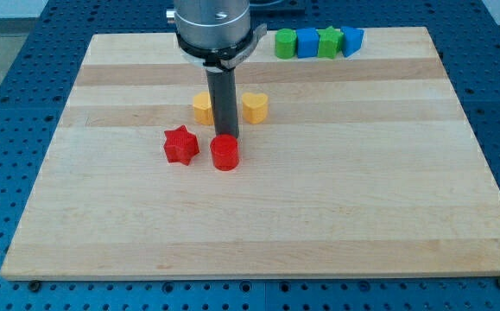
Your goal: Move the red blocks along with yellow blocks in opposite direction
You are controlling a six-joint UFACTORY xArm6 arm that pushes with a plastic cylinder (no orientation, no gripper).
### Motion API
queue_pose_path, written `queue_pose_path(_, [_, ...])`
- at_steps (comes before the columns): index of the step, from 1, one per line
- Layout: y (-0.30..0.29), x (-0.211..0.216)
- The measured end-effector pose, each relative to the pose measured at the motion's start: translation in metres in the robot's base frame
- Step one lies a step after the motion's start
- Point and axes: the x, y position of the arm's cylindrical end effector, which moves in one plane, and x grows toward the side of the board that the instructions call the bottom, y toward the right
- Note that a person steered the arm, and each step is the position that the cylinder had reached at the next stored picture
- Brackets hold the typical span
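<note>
A red star block [180,144] and a red round block [224,153] lie side by side near the board's middle. Just above them are a yellow block [202,108], partly hidden by the rod, and a yellow heart-shaped block [255,107]. My tip [225,135] comes down between the two yellow blocks and ends right at the top edge of the red round block, seemingly touching it.
A row of blocks sits at the board's top right: green round [285,43], blue [306,42], green star [329,41], blue [351,40]. The wooden board [319,199] lies on a blue perforated table.
</note>
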Motion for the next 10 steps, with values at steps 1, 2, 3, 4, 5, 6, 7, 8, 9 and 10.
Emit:
queue_pose_path(1, [0.054,-0.002])
queue_pose_path(2, [0.106,0.015])
queue_pose_path(3, [0.104,0.041])
queue_pose_path(4, [0.066,0.043])
queue_pose_path(5, [0.023,0.036])
queue_pose_path(6, [-0.013,0.031])
queue_pose_path(7, [-0.041,0.031])
queue_pose_path(8, [-0.025,0.027])
queue_pose_path(9, [-0.019,0.005])
queue_pose_path(10, [-0.03,-0.007])
